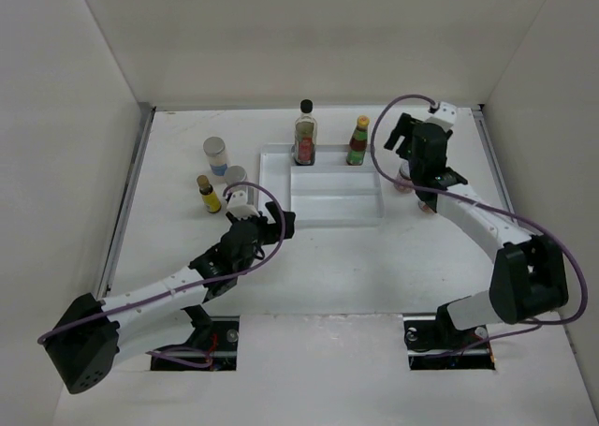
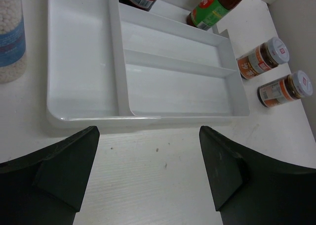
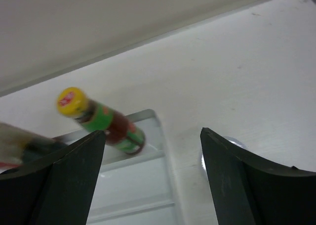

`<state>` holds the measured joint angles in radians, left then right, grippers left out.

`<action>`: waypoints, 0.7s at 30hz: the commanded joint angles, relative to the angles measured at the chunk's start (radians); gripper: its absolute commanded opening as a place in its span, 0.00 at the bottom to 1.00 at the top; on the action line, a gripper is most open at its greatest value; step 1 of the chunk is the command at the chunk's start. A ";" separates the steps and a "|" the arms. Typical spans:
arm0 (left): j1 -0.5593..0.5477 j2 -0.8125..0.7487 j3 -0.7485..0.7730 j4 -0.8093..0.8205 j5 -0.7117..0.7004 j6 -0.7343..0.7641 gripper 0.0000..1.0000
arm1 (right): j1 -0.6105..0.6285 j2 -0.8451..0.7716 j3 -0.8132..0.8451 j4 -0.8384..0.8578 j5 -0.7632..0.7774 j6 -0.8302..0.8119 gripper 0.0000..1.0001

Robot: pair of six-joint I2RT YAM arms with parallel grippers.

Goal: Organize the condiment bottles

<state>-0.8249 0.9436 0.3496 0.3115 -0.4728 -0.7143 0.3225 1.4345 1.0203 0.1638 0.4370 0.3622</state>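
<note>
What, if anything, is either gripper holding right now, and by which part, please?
Nothing is held: the left gripper and the right gripper both have their jaws open and empty.

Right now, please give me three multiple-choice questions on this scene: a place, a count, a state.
1. Where is the sauce bottle? A in the tray; B left of the tray; C right of the tray.
2. How many bottles stand in the tray? A none; B two; C five.
3. The left claw is: A open; B shut on the tray; C shut on a bottle.
1A, it stands in the far compartment; 2B, only it and the black-capped bottle; 3A, fingers apart, nothing between.
</note>
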 commanded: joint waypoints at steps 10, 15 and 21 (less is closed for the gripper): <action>0.007 0.030 0.020 0.075 0.026 0.004 0.82 | -0.099 0.125 -0.019 -0.086 -0.008 0.057 0.87; 0.005 0.032 0.023 0.070 0.026 0.004 0.82 | -0.099 0.176 0.007 -0.101 0.020 0.057 0.85; 0.008 0.044 0.025 0.075 0.034 0.004 0.82 | -0.099 0.207 0.014 -0.132 0.051 0.061 0.83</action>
<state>-0.8246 0.9806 0.3496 0.3340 -0.4568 -0.7143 0.2234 1.6173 1.0035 0.0669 0.4675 0.4053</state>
